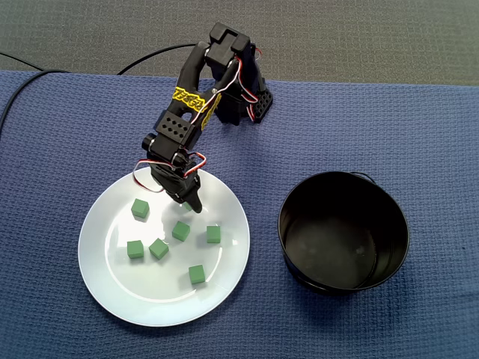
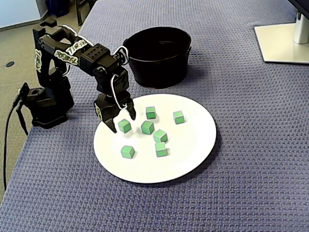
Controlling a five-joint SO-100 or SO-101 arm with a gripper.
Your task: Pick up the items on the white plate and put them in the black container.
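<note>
The white plate (image 1: 112, 292) lies on the left half of the blue cloth (image 1: 419, 134). It carries the green cubes (image 1: 158, 248): one near the plate's upper-left edge, the others across its middle and lower right. None has reached its destination, so the task looks barely begun.

At the plate's upper edge the gripper (image 1: 191, 202) points down. From above it hides what is under it, and only a sliver of green shows there, probably a seventh cube. The side fixed view settles it: the gripper (image 2: 121, 121) is spread, with one finger on each side of the nearest cube (image 2: 124, 126), and its tips are close to the plate (image 2: 193, 150). Whether the pads already touch the cube I cannot tell.

The step in hand appears to be the grasp:
- Close squarely on two opposite flat faces so the cube doesn't twist out.
- Keep the tips from scraping the plate.
- Lift straight up before swinging, so the neighbouring cubes stay put.

Well apart, on the cloth's right half, stands the black container (image 1: 299, 239), empty. Its wall is tall, so the carry should clear the rim and release over its middle.
</note>
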